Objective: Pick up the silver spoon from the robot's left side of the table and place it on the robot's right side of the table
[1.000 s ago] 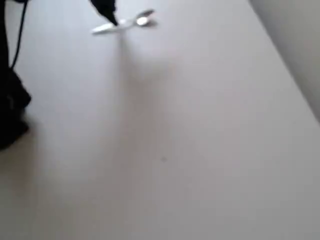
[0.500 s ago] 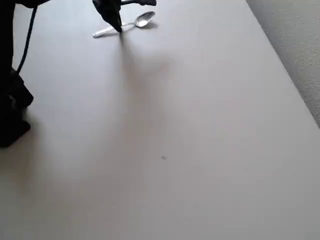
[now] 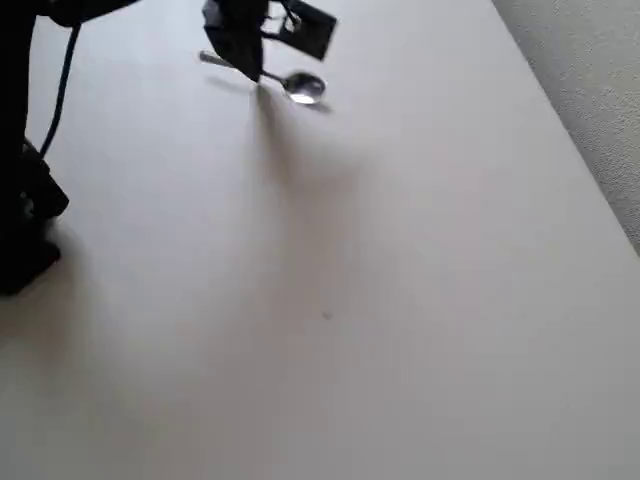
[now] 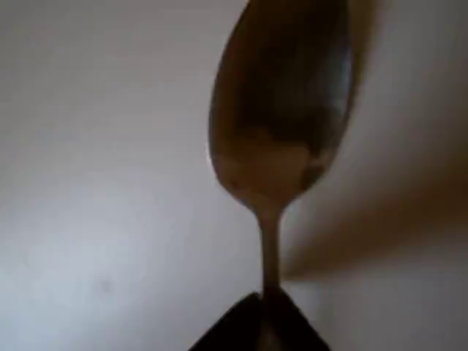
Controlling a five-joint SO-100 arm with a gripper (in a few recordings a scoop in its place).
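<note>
The silver spoon (image 3: 303,86) is near the top of the overhead view, its bowl pointing lower right and its handle end sticking out to the upper left. My black gripper (image 3: 252,68) is shut on the middle of the handle. In the wrist view the spoon (image 4: 281,110) shows up close, bowl at the top, with its slim handle running down into the gripper (image 4: 265,333) at the bottom edge. A soft shadow lies on the white table (image 3: 400,300) just beneath the bowl.
The arm's black base (image 3: 25,220) and a dark cable (image 3: 60,90) stand at the left edge of the overhead view. Grey carpet (image 3: 590,70) borders the table's straight edge at the upper right.
The spoon has turned: its bowl swung from the upper right down to the lower right, and the handle end now points upper left. The gripper shifted slightly right with it.
</note>
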